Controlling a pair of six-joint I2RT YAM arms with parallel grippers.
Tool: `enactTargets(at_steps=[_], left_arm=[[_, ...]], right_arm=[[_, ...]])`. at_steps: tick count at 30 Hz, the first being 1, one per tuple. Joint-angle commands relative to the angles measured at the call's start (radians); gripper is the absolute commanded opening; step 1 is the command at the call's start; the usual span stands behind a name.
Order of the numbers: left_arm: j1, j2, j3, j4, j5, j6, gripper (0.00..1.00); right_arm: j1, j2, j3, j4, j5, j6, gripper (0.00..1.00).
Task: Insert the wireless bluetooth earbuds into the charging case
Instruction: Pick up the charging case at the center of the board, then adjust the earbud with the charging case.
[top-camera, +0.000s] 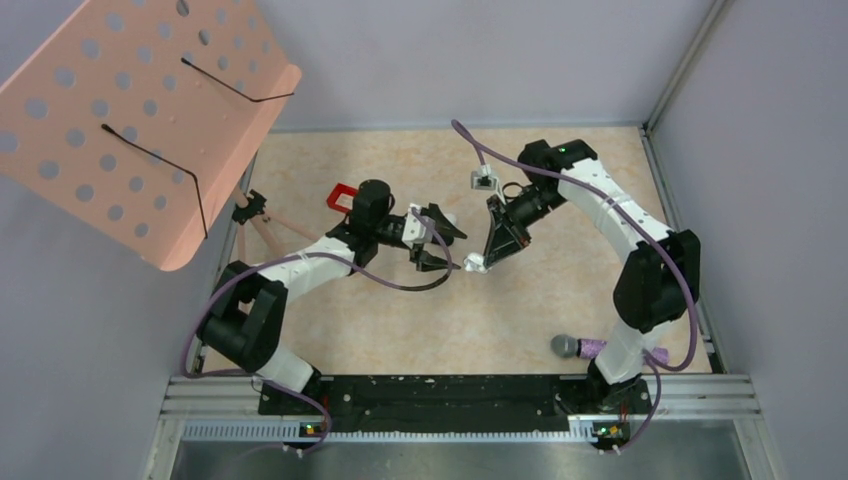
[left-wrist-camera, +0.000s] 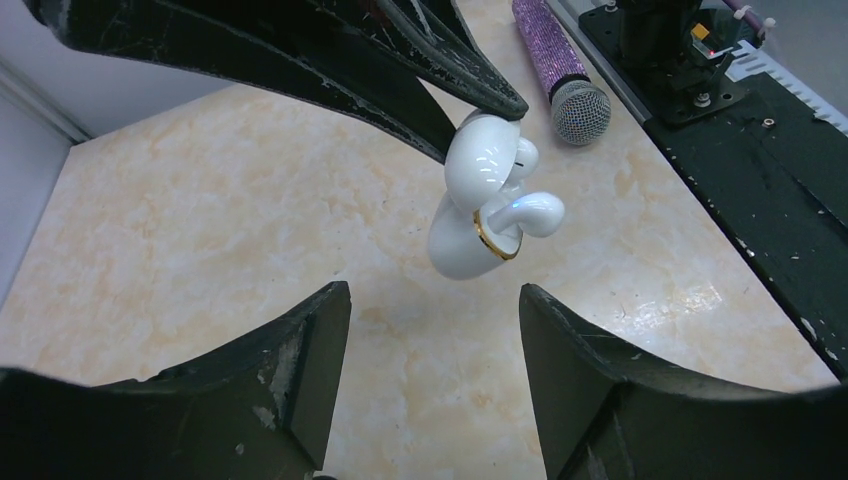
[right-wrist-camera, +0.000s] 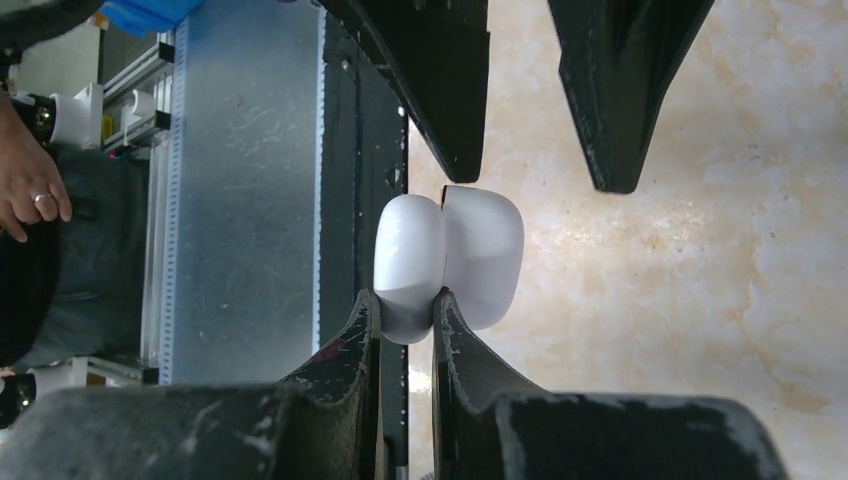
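Case (left-wrist-camera: 462, 245): centre of the left wrist view, open, pinched by the right gripper (right-wrist-camera: 405, 302).
Bud (left-wrist-camera: 532, 212): white, stem jutting rightward from the case, seemingly unseated.
Left gripper (left-wrist-camera: 432, 292): spread, empty, case straight ahead.

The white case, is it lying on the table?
No, the white charging case is pinched in the right gripper, held up off the table.
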Motion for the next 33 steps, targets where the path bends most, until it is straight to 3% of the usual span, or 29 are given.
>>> enactTargets(at_steps=[1, 12, 27, 33], left_arm=[[-0.016, 0.016, 0.016, 0.078, 0.027, 0.0, 0.68], [-0.032, 0.05, 0.072, -0.033, 0.073, 0.156, 0.57], [-0.039, 0.073, 0.095, -0.042, 0.105, 0.171, 0.35], [-0.039, 0.081, 0.098, -0.041, 0.103, 0.139, 0.15]], right_arm=[[0.008, 0.016, 0.054, -0.013, -0.064, -0.013, 0.0], [-0.005, 0.05, 0.082, -0.003, -0.09, 0.016, 0.0], [-0.039, 0.076, 0.089, 0.056, -0.086, 0.092, 0.0], [-0.044, 0.093, 0.093, 0.066, -0.084, 0.109, 0.0]])
